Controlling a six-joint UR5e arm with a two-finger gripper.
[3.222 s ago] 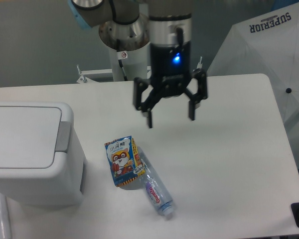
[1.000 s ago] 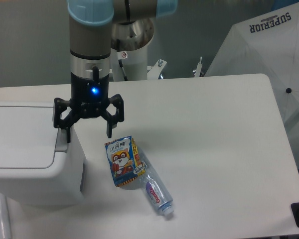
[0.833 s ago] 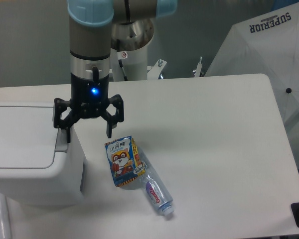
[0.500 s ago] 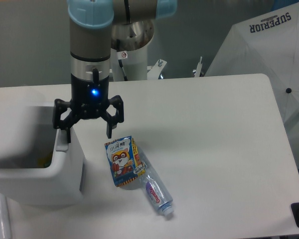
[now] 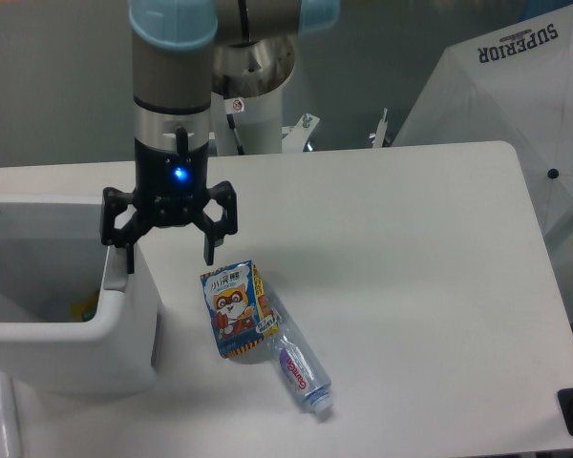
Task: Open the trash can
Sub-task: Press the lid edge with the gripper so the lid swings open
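The trash can point(image 5: 72, 355) is a pale grey-white bin at the table's left edge. Its top stands open, and I can see down into the hollow inside, where a small yellow item point(image 5: 86, 307) lies. Of the lid I see only a sliver at the far left. My gripper point(image 5: 168, 256) hangs open over the bin's right rim. Its left fingertip point(image 5: 127, 260) is down at the push tab point(image 5: 117, 281) on that rim, and its right fingertip is over the table beside the bin, holding nothing.
A drink carton with a cartoon face point(image 5: 232, 308) lies just right of the bin, with a clear plastic bottle point(image 5: 301, 373) beside it. A white umbrella point(image 5: 516, 114) stands past the table's right edge. The arm's base point(image 5: 253, 105) is at the back.
The gripper came left from the table's middle to the bin's right rim and has held there. The flat lid that covered the bin has swung away, so the inside shows.
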